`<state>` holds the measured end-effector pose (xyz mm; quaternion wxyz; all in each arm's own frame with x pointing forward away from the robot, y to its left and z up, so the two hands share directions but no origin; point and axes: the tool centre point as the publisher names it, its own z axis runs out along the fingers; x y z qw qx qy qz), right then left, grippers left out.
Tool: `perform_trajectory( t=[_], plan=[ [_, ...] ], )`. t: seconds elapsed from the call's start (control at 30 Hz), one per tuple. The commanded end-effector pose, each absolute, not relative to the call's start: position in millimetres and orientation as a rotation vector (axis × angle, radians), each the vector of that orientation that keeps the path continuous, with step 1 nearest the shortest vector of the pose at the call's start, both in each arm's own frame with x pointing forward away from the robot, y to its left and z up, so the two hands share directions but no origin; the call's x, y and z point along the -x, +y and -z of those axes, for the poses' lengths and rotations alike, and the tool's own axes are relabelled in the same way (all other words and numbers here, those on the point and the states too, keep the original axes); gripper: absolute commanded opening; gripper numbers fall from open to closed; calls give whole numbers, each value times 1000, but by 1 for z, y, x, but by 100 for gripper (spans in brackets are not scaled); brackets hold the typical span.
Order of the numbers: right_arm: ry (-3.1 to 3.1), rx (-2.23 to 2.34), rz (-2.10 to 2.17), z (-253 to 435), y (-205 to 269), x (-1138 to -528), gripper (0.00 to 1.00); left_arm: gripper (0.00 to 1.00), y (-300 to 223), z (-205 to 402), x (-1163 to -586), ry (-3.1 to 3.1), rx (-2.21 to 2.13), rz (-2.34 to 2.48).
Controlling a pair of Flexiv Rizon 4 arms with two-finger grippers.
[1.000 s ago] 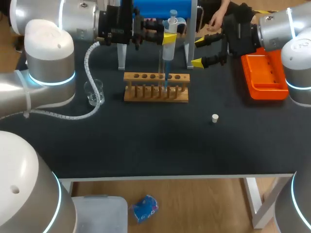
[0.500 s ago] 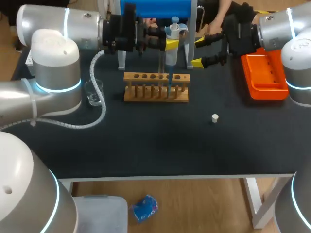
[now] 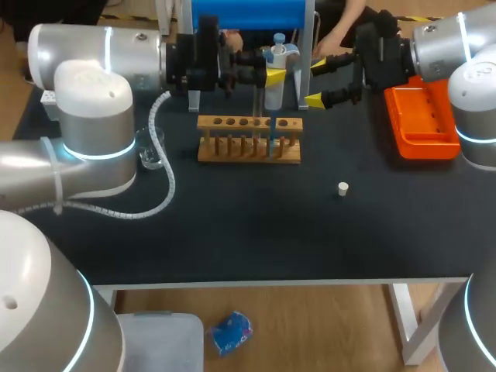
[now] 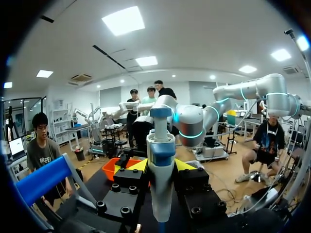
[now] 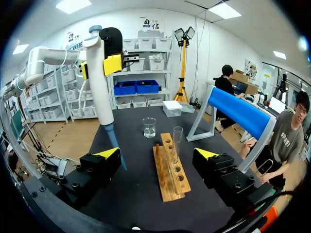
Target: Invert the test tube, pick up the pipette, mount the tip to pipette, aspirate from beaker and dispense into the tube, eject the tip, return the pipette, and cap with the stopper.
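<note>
My left gripper [image 3: 267,71] is shut on the white and blue pipette [image 3: 276,66], held upright above the wooden rack [image 3: 248,150]. In the left wrist view the pipette [image 4: 160,179] stands between the yellow fingertips [image 4: 130,166]. Its blue tip [image 5: 118,150] hangs beside the rack [image 5: 170,177], apart from the clear test tube [image 5: 177,141] that stands mouth up in it. The beaker [image 3: 149,147] is left of the rack. A white stopper [image 3: 342,187] lies on the mat. My right gripper [image 3: 319,82] is open and holds nothing, right of the pipette.
An orange tip box [image 3: 422,120] sits at the back right under my right arm. The blue-topped pipette stand [image 3: 248,14] rises behind the rack. A person's hand [image 5: 250,143] is at the stand's foot by the far edge.
My left arm has carried the pipette a little to the right above the rack. The right arm has kept still.
</note>
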<state>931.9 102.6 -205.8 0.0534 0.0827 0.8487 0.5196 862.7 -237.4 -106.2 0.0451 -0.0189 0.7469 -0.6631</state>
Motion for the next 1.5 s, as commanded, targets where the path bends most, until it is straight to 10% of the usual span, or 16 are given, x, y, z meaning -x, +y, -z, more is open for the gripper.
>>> perform_trajectory(
  t=[0.03,1.5],
  plan=[
    [2580,-252,-1576,206,102,-932,100,0,-237,106,-859,2271,67,2026],
    [2434,160,-2049,165,128,-889,100,0,-239,109,-861,2261,119,2031]
  ],
)
